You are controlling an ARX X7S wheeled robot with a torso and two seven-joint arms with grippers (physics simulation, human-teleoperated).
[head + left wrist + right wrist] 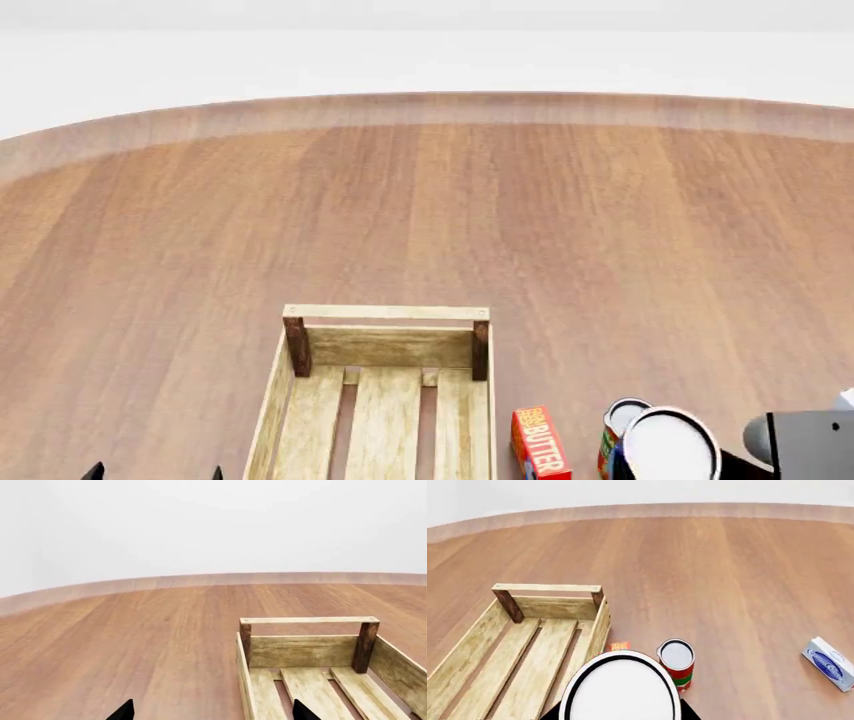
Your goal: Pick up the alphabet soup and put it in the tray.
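My right gripper [620, 716] is shut on a can whose big whitish, black-ringed top [620, 687] fills the near part of the right wrist view. Black fingers show at both its sides. Its label is hidden, so I take it for the alphabet soup [667, 445]. It is held above the floor, to the right of the tray [387, 313]. The tray is a light-wood slatted crate with dark corner posts, also in the right wrist view [547, 587] and left wrist view [307, 620]. My left gripper [212, 716] is open and empty at the tray's left side.
A red-and-green labelled can [677, 665] stands just beside the held can. An orange butter box [538, 442] stands between the cans and the tray. A blue-and-white box [829, 663] lies farther right. The wooden floor ends at a curved edge [427, 105].
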